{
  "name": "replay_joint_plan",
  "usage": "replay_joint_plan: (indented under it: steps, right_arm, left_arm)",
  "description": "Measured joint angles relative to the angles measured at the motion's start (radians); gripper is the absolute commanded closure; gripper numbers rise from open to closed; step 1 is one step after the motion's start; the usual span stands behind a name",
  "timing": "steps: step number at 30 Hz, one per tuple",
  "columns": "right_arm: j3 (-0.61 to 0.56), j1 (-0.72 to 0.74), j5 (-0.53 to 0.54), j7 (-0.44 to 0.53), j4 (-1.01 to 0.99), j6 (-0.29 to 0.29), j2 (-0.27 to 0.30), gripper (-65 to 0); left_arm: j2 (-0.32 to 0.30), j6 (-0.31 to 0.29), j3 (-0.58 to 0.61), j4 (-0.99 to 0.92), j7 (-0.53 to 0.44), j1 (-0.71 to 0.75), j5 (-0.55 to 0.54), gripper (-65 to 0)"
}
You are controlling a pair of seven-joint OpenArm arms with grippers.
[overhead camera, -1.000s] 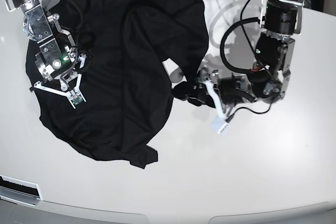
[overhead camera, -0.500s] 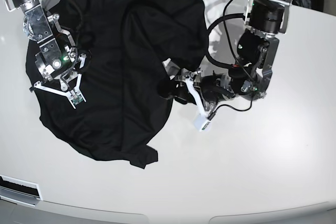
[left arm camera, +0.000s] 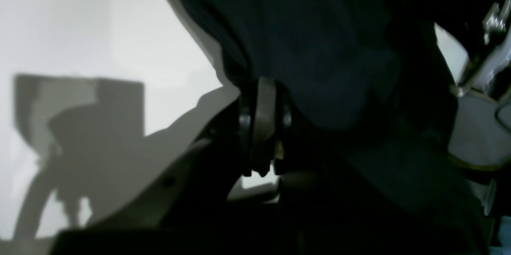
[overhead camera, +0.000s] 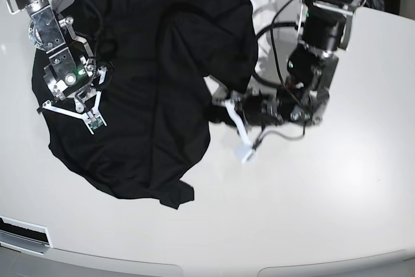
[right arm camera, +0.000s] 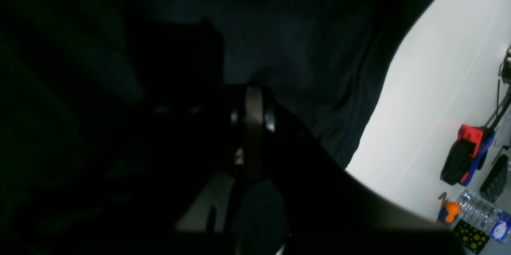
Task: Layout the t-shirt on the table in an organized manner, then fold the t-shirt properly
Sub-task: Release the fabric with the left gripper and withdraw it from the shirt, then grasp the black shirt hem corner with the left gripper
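- Our left gripper (overhead camera: 217,109) has its fingers (left arm camera: 259,127) pressed together on a bunched fold at the right-hand edge of the t-shirt (overhead camera: 149,89); the left wrist view shows black cloth pinched at the tips and draping away above them.
- Our right gripper (overhead camera: 68,111) sits over the shirt's far-left part with its fingers (right arm camera: 253,115) together; dark cloth fills that wrist view, and we cannot tell whether any is caught.
- From the left fingers the body of the shirt lies towards the other arm, so we judge a spreading pull would run away from it, over bare desk (overhead camera: 337,186).
- The shirt lies crumpled on the desk's left half, its long axis running roughly from far edge to near edge.
- The left arm is the nearer to the bunched edge, the right to the opposite side.
- Count: one t-shirt, one desk, two grippers.
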Motion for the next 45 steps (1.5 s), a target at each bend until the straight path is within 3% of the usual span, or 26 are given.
replay_joint_plan:
  steps: [4,13,23,29,31,37,43,45]
  right_arm:
    - [0.000,0.000,0.000,0.000,0.000,0.000,0.000,0.0]
    - [0.000,0.000,0.000,0.000,0.000,0.000,0.000,0.0]
    - [0.000,0.000,0.000,0.000,0.000,0.000,0.000,0.0]
    - [0.000,0.000,0.000,0.000,0.000,0.000,0.000,0.0]
    - [0.000,0.000,0.000,0.000,0.000,0.000,0.000,0.0]
    - [0.000,0.000,0.000,0.000,0.000,0.000,0.000,0.0]
    - [0.000,0.000,0.000,0.000,0.000,0.009,0.000,0.0]
    - [0.000,0.000,0.000,0.000,0.000,0.022,0.000,0.0]
  left_arm:
    - [-0.002,-0.022,-0.019,0.031,0.061,-0.066,-0.009,0.0]
    - [-0.002,-0.149,-0.017,0.119,0.280,-0.185,-0.208,0.0]
    - [-0.023,-0.132,-0.017,0.146,0.345,-0.308,-0.186,0.0]
    - [-0.023,-0.150,-0.016,0.147,0.466,-0.375,-0.458,0.0]
    - [-0.022,-0.151,-0.016,0.147,0.499,-0.399,-0.503,0.0]
    - [-0.024,-0.151,-0.016,0.148,0.514,-0.445,-0.473,0.0]
    - [-0.024,-0.152,-0.016,0.149,0.518,-0.423,-0.225,0.0]
    - [-0.033,-0.117,-0.016,0.149,0.491,-0.423,-0.121,0.0]
